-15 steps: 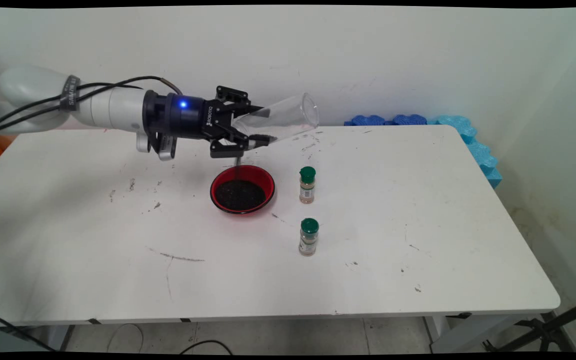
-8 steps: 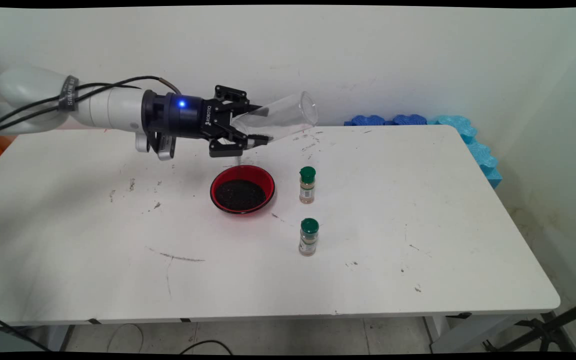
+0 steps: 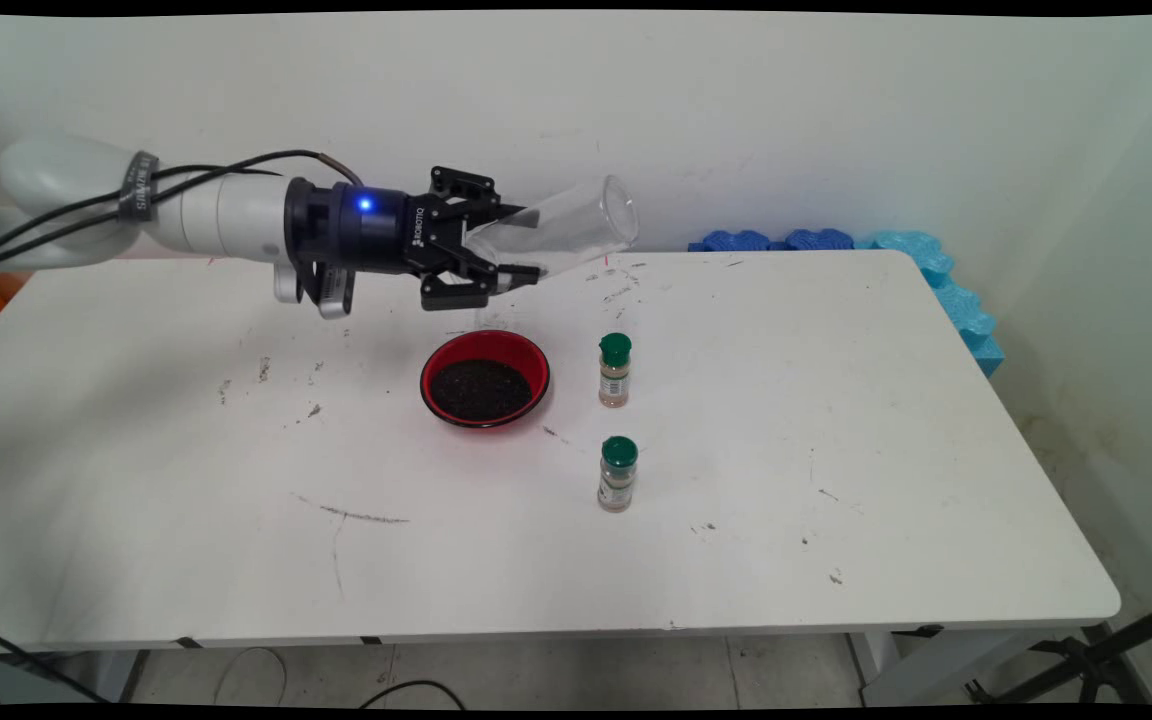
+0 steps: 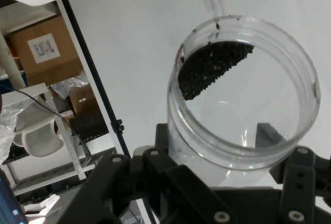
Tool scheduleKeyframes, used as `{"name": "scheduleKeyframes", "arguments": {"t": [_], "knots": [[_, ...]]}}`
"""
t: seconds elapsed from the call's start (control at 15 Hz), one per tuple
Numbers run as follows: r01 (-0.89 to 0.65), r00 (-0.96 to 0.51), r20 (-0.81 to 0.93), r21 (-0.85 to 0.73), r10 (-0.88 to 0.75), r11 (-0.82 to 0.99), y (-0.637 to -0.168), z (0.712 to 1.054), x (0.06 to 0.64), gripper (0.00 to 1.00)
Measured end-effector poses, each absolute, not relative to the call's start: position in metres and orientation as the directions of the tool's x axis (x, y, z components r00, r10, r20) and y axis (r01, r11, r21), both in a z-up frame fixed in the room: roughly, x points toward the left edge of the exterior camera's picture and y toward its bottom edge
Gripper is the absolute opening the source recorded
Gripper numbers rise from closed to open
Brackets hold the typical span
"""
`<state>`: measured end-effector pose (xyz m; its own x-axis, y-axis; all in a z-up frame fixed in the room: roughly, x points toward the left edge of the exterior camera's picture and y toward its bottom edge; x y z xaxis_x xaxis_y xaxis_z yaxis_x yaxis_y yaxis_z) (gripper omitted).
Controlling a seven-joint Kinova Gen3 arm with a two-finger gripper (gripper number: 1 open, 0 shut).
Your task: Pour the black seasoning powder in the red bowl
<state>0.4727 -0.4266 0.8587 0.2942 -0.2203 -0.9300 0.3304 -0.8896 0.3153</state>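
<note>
Only thing I can actually read is "ROBOTIQ" in white letters on the black body of the tool [image 3: 521, 248]; the strap [image 3: 139, 187] on the arm, the spice jars' [image 3: 614, 371] labels and the cardboard box's [image 4: 42, 47] sticker have print too small to make out.

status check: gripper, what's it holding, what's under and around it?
Gripper shut on clear glass jar, tipped on its side. Dark granules left inside. Red bowl of dark granules below. Two green-capped spice bottles right of bowl.
</note>
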Motion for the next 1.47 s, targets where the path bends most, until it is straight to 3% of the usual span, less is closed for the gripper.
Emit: {"name": "scheduleKeyframes", "arguments": {"t": [1.47], "knots": [[0.311, 0.31, -0.912, 0.365, -0.269, -0.877, -0.4247, 0.865, 0.4692, 0.0]]}}
